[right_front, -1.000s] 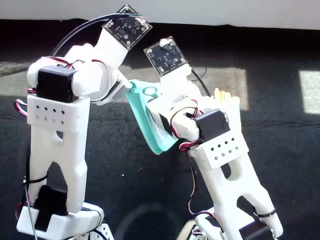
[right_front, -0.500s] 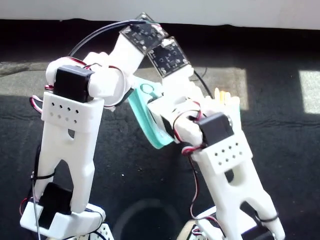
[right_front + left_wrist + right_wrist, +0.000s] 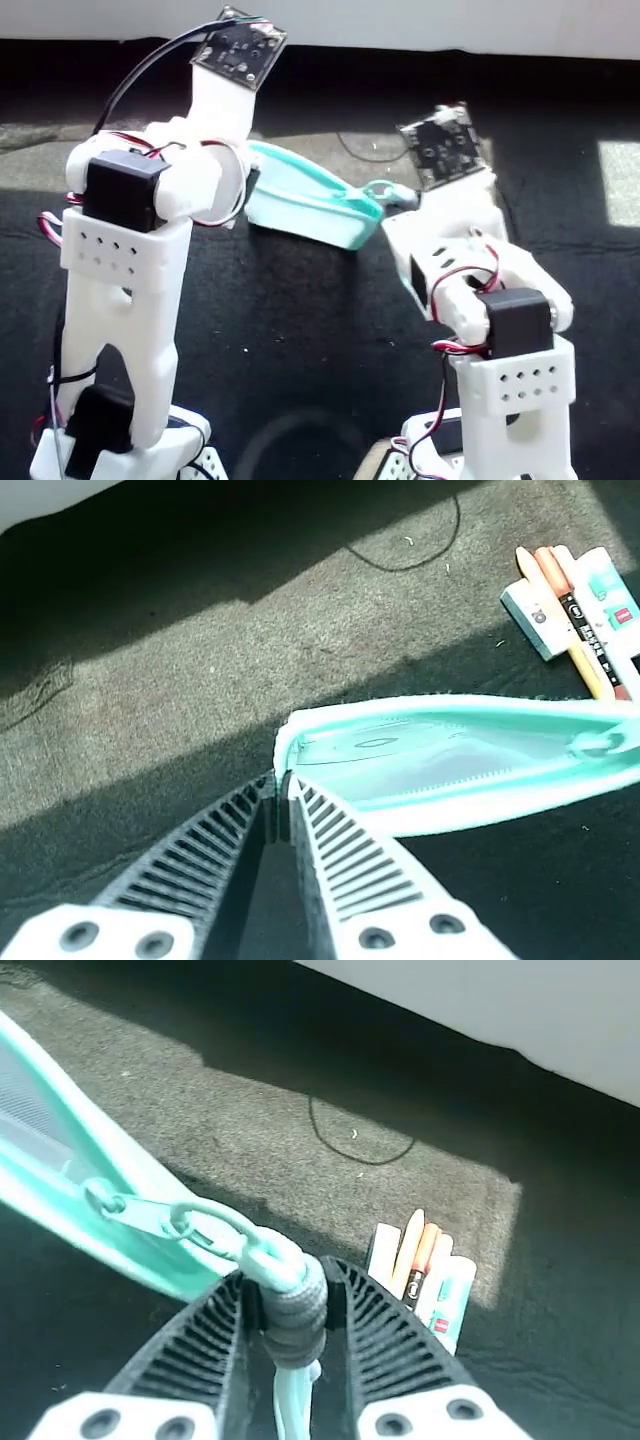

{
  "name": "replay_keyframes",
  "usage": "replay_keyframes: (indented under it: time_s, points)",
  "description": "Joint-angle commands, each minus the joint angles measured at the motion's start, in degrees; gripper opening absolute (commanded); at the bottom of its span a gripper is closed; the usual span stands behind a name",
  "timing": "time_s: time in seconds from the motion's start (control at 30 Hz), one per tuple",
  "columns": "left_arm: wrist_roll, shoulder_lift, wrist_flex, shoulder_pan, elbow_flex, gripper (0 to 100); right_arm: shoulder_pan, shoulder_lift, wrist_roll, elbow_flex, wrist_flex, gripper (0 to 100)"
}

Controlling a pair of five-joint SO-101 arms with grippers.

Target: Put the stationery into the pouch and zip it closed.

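A teal pouch hangs stretched, nearly level, between the two arms above the dark mat. My left gripper is shut on one end seam of the pouch, whose mouth gapes and shows the lining. The zipper slider sits at the far end. My right gripper is shut on the teal zipper pull loop, with the pouch running away from it. The stationery, several pens and an eraser in a bundle, lies on the mat beyond the pouch, also seen as stationery past my right fingers.
The dark felt mat covers the table, with a sunlit band across the back. A thin dark wire loop lies on it near the stationery. A white wall borders the far side.
The right arm swung right with the zipper pull, drawing the pouch from a steep hang to a nearly level stretch. The left arm shifted right, then back left, still gripping the pouch's end.
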Motion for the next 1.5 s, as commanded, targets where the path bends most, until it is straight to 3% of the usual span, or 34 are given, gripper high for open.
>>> replay_keyframes:
  time_s: [0.0,0.17,0.67,0.87,1.03,1.1,1.27,1.47]
  points:
    - [0.3,-1.4,0.7,0.0,4.0,1,7.3,-1.5,0.6,-0.1,-3.9,0.5]
    - [0.2,-1.4,0.7,0.3,8.6,1,14.7,-1.4,0.5,0.0,-10.2,0.5]
    - [0.4,-1.4,0.6,0.4,8.7,1,18.9,-1.7,0.5,0.0,-10.1,0.5]
    - [1.2,-1.2,-0.7,3.1,8.6,1,10.5,-2.2,0.5,-2.2,-1.8,1.7]
    - [2.3,-0.9,-6.9,4.4,8.6,1,2.2,-2.2,0.4,-7.3,10.5,23.6]
    - [2.3,-0.9,-9.2,4.3,8.6,1,-0.4,-2.2,0.4,-10.3,14.5,28.2]
    - [2.3,-1.3,-13.4,4.0,8.5,1,-6.6,-2.1,0.2,-21.6,21.8,27.6]
    - [2.2,-0.8,-15.8,3.9,4.3,1,-13.0,-1.5,-8.4,-34.0,27.6,27.7]
